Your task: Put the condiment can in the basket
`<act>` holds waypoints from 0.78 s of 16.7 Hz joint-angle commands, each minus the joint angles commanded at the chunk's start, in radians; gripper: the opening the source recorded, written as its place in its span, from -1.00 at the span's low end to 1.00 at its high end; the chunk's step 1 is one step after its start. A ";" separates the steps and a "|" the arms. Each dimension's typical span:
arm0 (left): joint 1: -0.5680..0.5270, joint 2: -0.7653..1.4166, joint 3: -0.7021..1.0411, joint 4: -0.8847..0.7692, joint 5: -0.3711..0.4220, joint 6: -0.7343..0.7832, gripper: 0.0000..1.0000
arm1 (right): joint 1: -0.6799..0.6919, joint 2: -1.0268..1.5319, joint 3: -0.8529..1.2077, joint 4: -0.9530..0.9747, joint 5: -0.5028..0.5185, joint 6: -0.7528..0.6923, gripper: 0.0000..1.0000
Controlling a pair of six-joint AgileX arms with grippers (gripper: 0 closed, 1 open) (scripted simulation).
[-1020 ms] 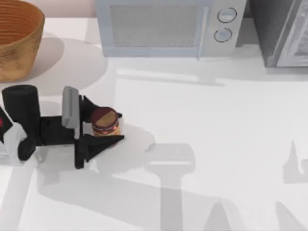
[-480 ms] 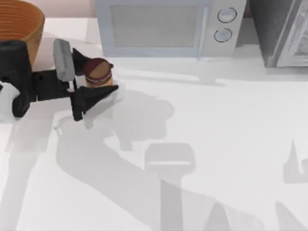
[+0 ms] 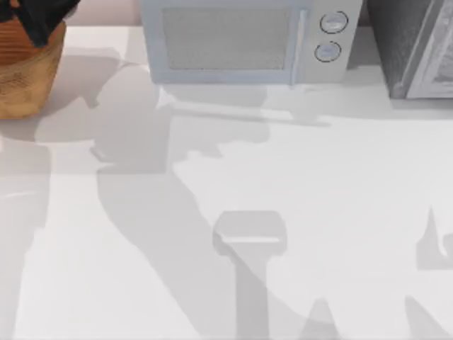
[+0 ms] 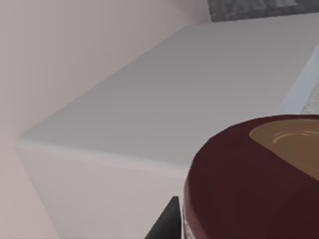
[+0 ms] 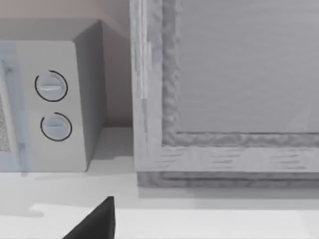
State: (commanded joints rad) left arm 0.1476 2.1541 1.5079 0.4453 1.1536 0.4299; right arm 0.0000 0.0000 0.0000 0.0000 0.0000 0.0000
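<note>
white table (image 3: 297,212); l gripper (image 3: 35,15) over basket (image 3: 25,78), w/ condiment can (image 4: 254,179).

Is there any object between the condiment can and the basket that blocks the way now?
Nothing visible blocks it. In the top view, the left gripper is over the basket at the table's far left corner. The left wrist view shows the condiment can close to the camera, apparently in that gripper. The microwave stands apart, to the right.
</note>
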 joint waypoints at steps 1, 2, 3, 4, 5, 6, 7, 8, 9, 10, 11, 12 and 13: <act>0.041 -0.001 0.038 -0.057 0.004 -0.007 -1.00 | 0.000 0.000 0.000 0.000 0.000 0.000 1.00; 0.083 0.000 0.071 -0.115 0.013 -0.013 -1.00 | 0.000 0.000 0.000 0.000 0.000 0.000 1.00; 0.127 0.001 0.099 -0.173 0.025 -0.016 -1.00 | 0.000 0.000 0.000 0.000 0.000 0.000 1.00; 0.170 0.003 0.122 -0.229 0.041 -0.019 -1.00 | 0.000 0.000 0.000 0.000 0.000 0.000 1.00; 0.211 0.003 0.141 -0.282 0.060 -0.019 -1.00 | 0.000 0.000 0.000 0.000 0.000 0.000 1.00; 0.248 0.004 0.157 -0.330 0.081 -0.017 -1.00 | 0.000 0.000 0.000 0.000 0.000 0.000 1.00; 0.280 0.004 0.171 -0.373 0.101 -0.014 -1.00 | 0.000 0.000 0.000 0.000 0.000 0.000 1.00; 0.308 0.002 0.185 -0.409 0.121 -0.009 -1.00 | 0.000 0.000 0.000 0.000 0.000 0.000 1.00; 0.330 0.000 0.199 -0.439 0.138 -0.004 -1.00 | 0.000 0.000 0.000 0.000 0.000 0.000 1.00; 0.347 -0.003 0.214 -0.463 0.152 0.002 -1.00 | 0.000 0.000 0.000 0.000 0.000 0.000 1.00; 0.359 -0.005 0.228 -0.481 0.163 0.008 -1.00 | 0.000 0.000 0.000 0.000 0.000 0.000 1.00; 0.365 -0.007 0.239 -0.492 0.170 0.011 -1.00 | 0.000 0.000 0.000 0.000 0.000 0.000 1.00; 0.368 -0.008 0.243 -0.495 0.172 0.013 -1.00 | 0.000 0.000 0.000 0.000 0.000 0.000 1.00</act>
State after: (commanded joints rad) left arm 0.5155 2.1460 1.7506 -0.0499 1.3258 0.4426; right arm 0.0000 0.0000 0.0000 0.0000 0.0000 0.0000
